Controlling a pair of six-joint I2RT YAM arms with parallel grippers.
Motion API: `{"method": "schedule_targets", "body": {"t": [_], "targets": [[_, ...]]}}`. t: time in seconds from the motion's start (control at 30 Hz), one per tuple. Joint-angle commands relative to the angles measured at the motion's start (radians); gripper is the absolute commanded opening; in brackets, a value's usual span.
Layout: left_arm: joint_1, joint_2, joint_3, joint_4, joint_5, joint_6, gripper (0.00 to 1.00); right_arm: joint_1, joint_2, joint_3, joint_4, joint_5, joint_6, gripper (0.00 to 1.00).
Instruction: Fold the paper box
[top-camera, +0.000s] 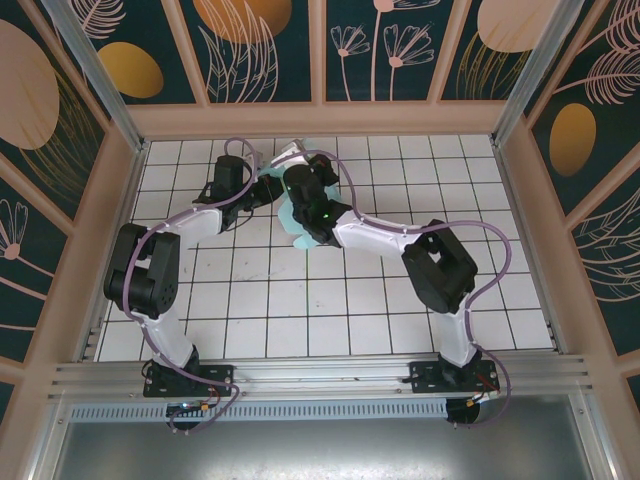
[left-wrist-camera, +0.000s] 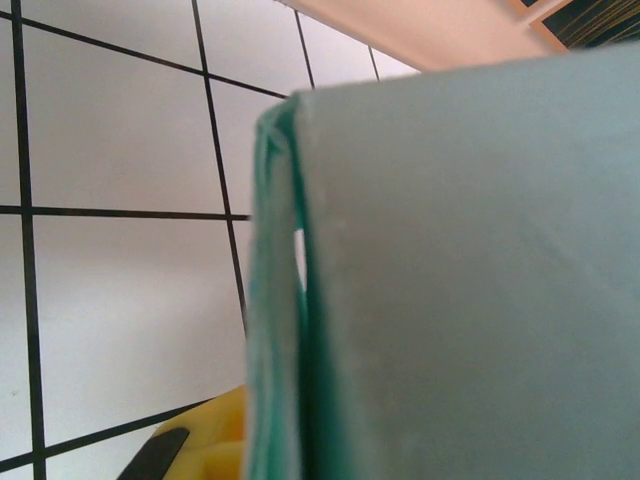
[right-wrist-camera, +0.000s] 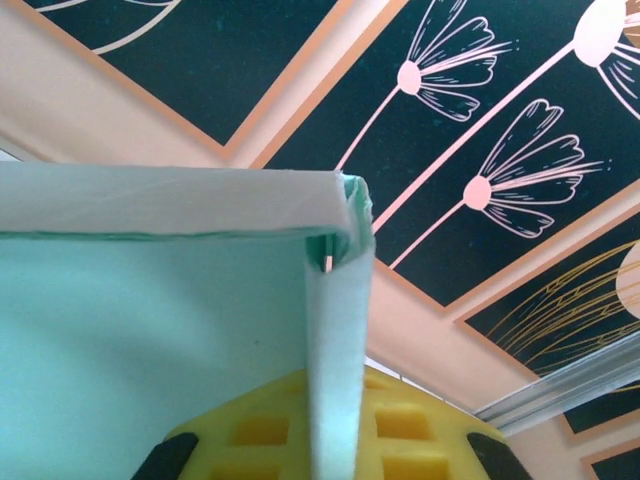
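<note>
- Paper box (top-camera: 297, 232): at the far middle of the tiled desk (top-camera: 400, 320), between the two arms' ends and partly hidden under them; upright panels meeting at a creased corner in both wrist views.
- Left claw (top-camera: 268, 190): close against the folded edge, one yellow finger (left-wrist-camera: 215, 440) just beside it; most likely clamped on the card.
- Right claw (top-camera: 308, 196): thin card panel (right-wrist-camera: 335, 380) standing across its yellow fingers (right-wrist-camera: 410, 425); shut, most likely clamped on it.
- Step in hand, by judgement: squaring a corner and bringing a side panel in.
- Press along the crease, not mid-panel, to keep the thin card from buckling.
- Brace with one claw while pushing with the other; go slowly to avoid springing the corner apart.
</note>
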Motion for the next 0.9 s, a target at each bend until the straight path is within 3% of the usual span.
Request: {"method": "schedule_targets", "body": {"t": [0.0, 0.03, 0.07, 0.2, 0.33, 0.63, 0.87], "targets": [[-0.029, -0.038, 0.019, 0.098, 0.115, 0.031, 0.0, 0.017, 0.035, -0.028, 0.018, -0.044, -0.017, 0.0], [-0.029, -0.037, 0.023, 0.086, 0.102, 0.028, 0.0, 0.017, 0.017, -0.046, 0.014, -0.083, 0.003, 0.24], [-0.028, -0.033, 0.032, 0.059, 0.079, 0.025, 0.0, 0.016, -0.012, -0.063, -0.002, -0.13, 0.044, 0.41], [-0.029, -0.022, 0.053, 0.003, 0.01, 0.012, 0.0, -0.008, -0.13, -0.118, -0.088, -0.341, 0.227, 0.75], [-0.029, -0.008, 0.074, -0.031, -0.021, 0.005, 0.0, -0.018, -0.266, -0.252, -0.014, -0.56, 0.239, 0.96], [-0.029, 0.005, 0.1, -0.062, -0.026, 0.035, 0.0, -0.135, -0.539, -0.443, -0.002, -0.858, 0.345, 0.99], [-0.029, 0.019, 0.12, -0.076, -0.009, 0.046, 0.0, -0.297, -0.686, -0.524, 0.048, -1.167, 0.512, 0.92]]}}
